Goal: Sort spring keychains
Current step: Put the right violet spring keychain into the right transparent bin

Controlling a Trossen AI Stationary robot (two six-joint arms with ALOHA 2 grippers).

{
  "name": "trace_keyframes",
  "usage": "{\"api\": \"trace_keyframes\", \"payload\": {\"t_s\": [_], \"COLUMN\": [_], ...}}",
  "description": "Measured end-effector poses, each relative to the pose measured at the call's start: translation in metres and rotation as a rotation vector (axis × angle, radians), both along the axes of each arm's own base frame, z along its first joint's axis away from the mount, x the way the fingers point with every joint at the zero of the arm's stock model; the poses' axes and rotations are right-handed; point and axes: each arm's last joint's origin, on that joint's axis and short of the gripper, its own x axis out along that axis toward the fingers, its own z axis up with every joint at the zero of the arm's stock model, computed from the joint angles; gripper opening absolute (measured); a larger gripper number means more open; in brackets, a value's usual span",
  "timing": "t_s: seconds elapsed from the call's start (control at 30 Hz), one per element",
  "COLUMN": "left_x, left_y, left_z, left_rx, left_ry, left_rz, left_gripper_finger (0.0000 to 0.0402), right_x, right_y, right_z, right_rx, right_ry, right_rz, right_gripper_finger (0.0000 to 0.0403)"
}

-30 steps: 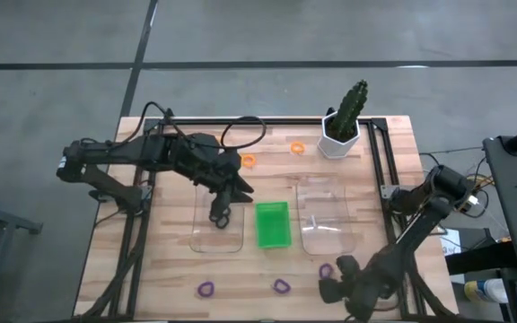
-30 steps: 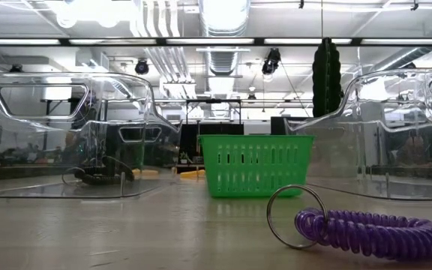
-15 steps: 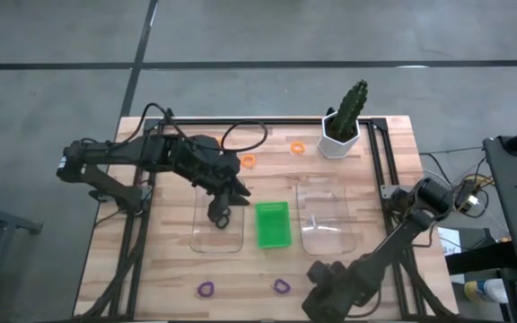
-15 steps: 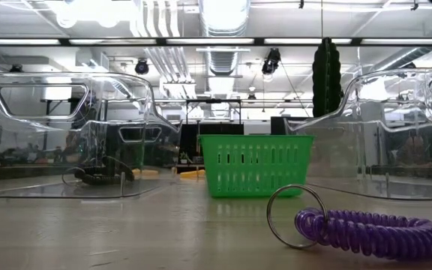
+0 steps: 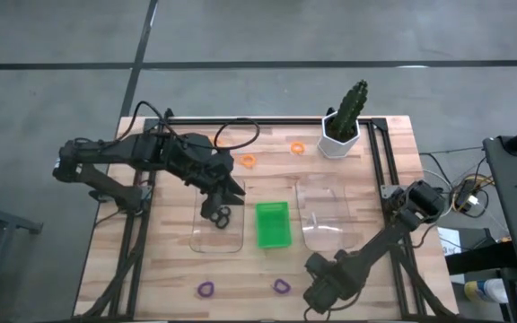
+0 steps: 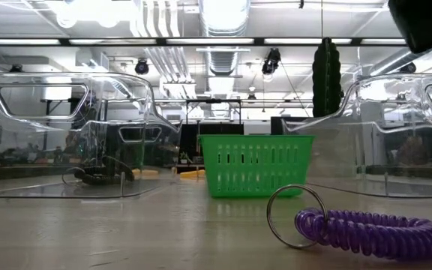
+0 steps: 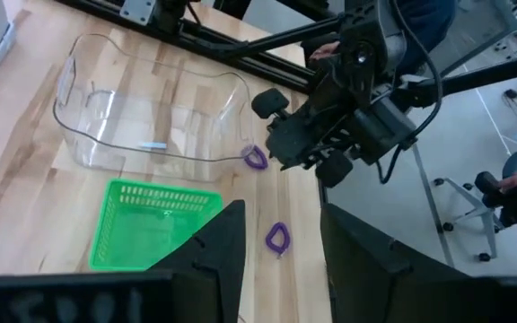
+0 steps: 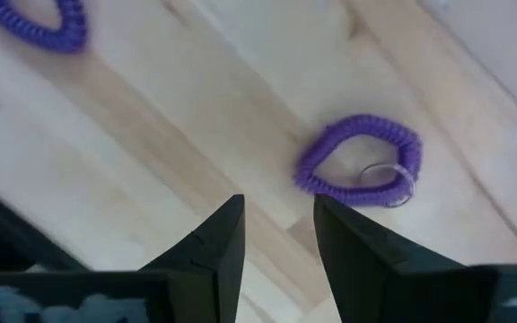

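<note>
Your right gripper (image 8: 276,229) hovers with fingers apart beside a purple keychain (image 8: 357,168) near the green tray (image 5: 273,223), probably ready to grasp; left gripper (image 5: 218,212), fingers apart, waits over the clear tray (image 5: 200,235).

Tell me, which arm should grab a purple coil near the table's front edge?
Probably the right: the right gripper hovers open beside a purple keychain, one lying before its jaws in the wrist view. The left gripper is over the clear tray.
</note>
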Motion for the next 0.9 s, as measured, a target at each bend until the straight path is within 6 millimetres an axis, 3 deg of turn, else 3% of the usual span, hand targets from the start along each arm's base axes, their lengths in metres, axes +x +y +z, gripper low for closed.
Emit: {"api": "trace_keyframes", "payload": {"t_s": [0.33, 0.57, 0.7, 0.9], "left_x": [-0.002, -0.002, -0.002, -0.002], "left_y": [0.0, 0.0, 0.0, 0.0], "left_z": [0.001, 0.001, 0.001, 0.001], "left_rx": [-0.002, -0.004, -0.004, -0.002], "left_ry": [-0.005, -0.004, -0.004, -0.005], "left_rz": [0.002, 0.003, 0.004, 0.004], "left_gripper_finger": [0.0138, 0.0138, 0.0138, 0.0138], "right_x": [0.001, -0.002, -0.005, -0.005], "right_y": [-0.004, 0.009, 0.015, 0.014], "right_z": [0.0, 0.009, 0.012, 0.0], "right_rx": [0.003, 0.068, 0.073, 0.038], "right_ry": [0.029, 0.023, 0.022, 0.068], "right_rz": [0.1, 0.227, 0.164, 0.059], "right_gripper_finger": [0.013, 0.013, 0.013, 0.013]}}
